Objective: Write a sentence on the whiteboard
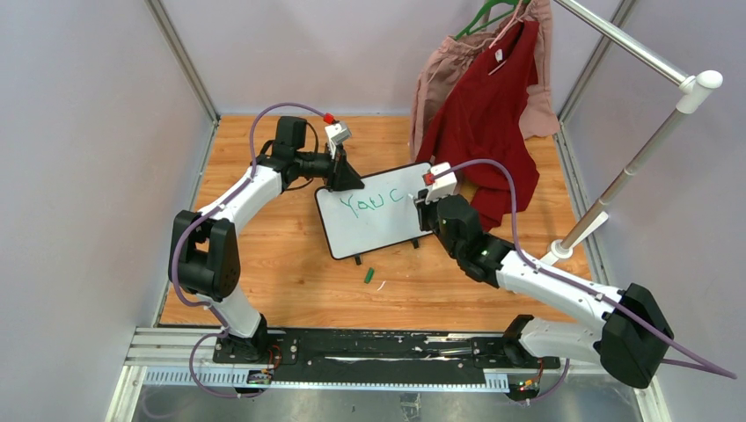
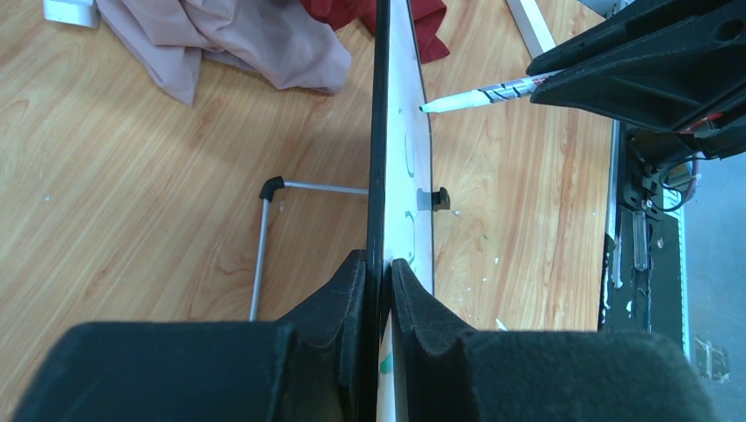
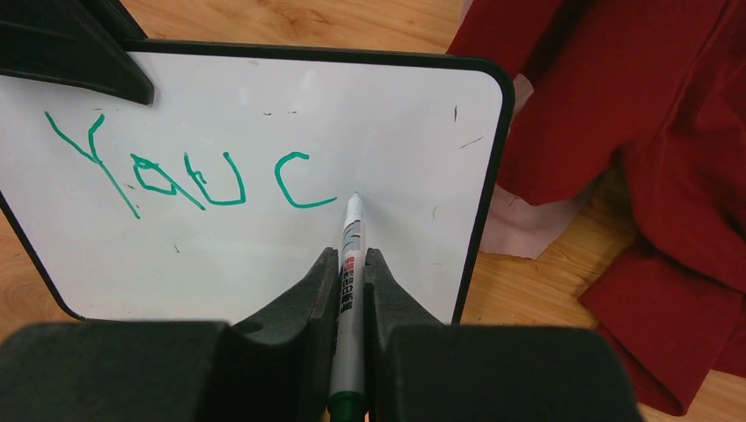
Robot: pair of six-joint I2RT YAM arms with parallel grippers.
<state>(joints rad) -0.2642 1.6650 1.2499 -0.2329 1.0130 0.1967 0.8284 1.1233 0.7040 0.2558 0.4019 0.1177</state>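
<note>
The whiteboard (image 1: pixel 374 220) stands tilted on the wooden table, its black frame and white face seen edge-on in the left wrist view (image 2: pixel 378 158). Green lettering (image 3: pixel 185 171) on it reads "You c". My left gripper (image 1: pixel 345 178) is shut on the board's far left edge (image 2: pixel 380 264). My right gripper (image 1: pixel 426 202) is shut on a white marker (image 3: pixel 350 255). The marker tip (image 3: pixel 355 197) hovers close to the board just right of the "c". The marker also shows in the left wrist view (image 2: pixel 479 95).
A red garment (image 1: pixel 484 123) and a pink one (image 1: pixel 449 70) hang from a rack pole (image 1: pixel 633 167) at the back right, reaching the table beside the board. A green marker cap (image 1: pixel 370 275) lies on the wood in front of the board.
</note>
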